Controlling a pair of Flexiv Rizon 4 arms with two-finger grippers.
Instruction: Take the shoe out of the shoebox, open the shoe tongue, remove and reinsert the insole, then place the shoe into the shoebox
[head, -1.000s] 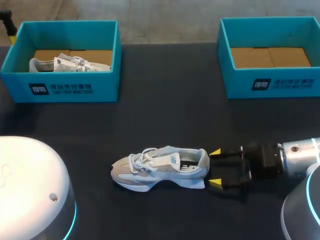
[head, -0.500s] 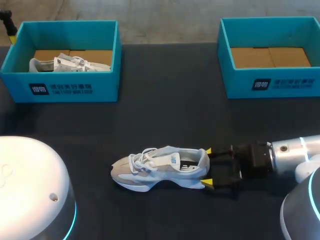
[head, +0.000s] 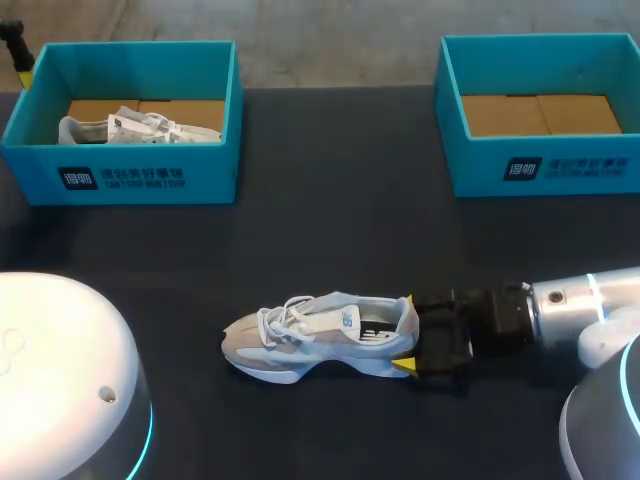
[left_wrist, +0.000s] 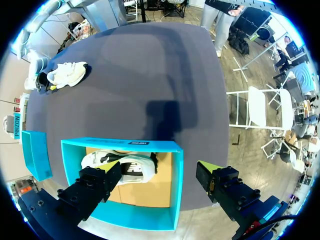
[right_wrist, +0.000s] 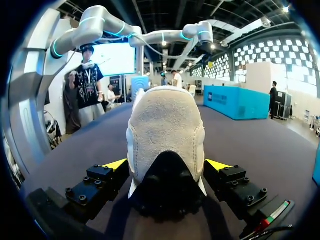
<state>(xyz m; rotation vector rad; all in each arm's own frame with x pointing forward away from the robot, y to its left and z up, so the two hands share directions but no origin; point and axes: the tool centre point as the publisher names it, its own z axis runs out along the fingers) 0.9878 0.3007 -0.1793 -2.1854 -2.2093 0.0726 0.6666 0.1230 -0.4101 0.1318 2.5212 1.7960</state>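
Right tool (head: 406, 333) straddles shoe (head: 310, 340) heel, shoeboxes (head: 540, 165) well apart.

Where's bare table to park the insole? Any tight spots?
Free: the dark tabletop between the left teal shoebox and right teal shoebox, and the strip between both boxes and the grey-white sneaker. Crowded: the sneaker's heel, flanked by the open fingers of the right gripper.

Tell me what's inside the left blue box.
A white shoe lies in the left box, on brown cardboard. The box's front wall hides the shoe's sole in the head view.
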